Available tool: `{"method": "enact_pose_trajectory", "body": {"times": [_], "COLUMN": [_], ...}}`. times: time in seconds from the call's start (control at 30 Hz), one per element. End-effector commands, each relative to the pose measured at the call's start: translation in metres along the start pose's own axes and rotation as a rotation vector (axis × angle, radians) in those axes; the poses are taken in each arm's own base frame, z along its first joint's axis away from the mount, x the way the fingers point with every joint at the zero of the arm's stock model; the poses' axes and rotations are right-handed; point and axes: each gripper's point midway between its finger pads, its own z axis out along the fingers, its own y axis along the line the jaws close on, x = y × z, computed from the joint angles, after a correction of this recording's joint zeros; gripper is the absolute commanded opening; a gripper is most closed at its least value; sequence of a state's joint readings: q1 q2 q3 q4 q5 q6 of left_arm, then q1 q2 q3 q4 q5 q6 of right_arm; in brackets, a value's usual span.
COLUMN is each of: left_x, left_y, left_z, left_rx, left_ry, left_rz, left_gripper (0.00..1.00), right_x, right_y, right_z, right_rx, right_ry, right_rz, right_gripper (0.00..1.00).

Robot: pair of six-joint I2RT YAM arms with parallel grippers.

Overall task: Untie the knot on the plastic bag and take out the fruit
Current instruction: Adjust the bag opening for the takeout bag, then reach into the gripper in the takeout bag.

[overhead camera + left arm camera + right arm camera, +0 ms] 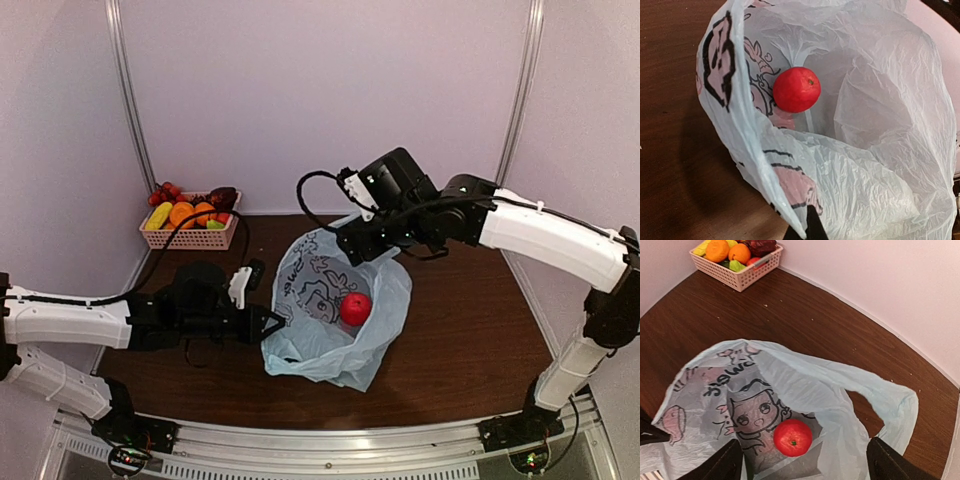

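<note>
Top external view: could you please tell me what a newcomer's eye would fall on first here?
A red round fruit sits inside the open plastic bag in the middle of the table. The left tool is shut on the bag's near-left edge, while the right tool hangs open over its far rim. A filled pink basket stands in the far left corner.
</note>
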State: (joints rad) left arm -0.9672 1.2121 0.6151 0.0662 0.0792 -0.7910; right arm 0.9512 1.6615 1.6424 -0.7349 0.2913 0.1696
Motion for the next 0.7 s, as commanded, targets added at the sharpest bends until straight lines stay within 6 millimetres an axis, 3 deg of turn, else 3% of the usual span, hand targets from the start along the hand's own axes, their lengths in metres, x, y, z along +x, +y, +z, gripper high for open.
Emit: {"method": "enact_pose_trajectory", "body": {"times": [0.0,0.17,0.3,0.4,0.67], "left_x": [-0.007,-0.006,-0.008,-0.008,-0.002], "left_y": [-0.003,-0.001,0.0,0.001,0.005], "left_z": [-0.001,-0.003,-0.005,-0.005,-0.004], "left_rx": [0.003,0.003,-0.004,-0.009,-0.015], "left_ry": [-0.011,-0.022,-0.029,-0.029,-0.011], "left_rz": [0.042,0.034,0.032,0.031,0.021], "left_gripper": [0.0,0.0,0.0,0.0,0.0], "right_x": [-0.014,0.007,0.028,0.048,0.093], "right_y": [0.039,0.089,0.104,0.098,0.051], "right_z": [-0.041,-0.021,0.013,0.041,0.105], "right_rx": [-0.132,-0.234,-0.234,-0.182,-0.03], "right_ry": [-0.073,0.011,0.093,0.164,0.288], "right_rz": [-0.037,-0.084,-0.054,-0.031,0.095], "right_gripper": [0.88,0.75,0.68,0.66,0.7]}}
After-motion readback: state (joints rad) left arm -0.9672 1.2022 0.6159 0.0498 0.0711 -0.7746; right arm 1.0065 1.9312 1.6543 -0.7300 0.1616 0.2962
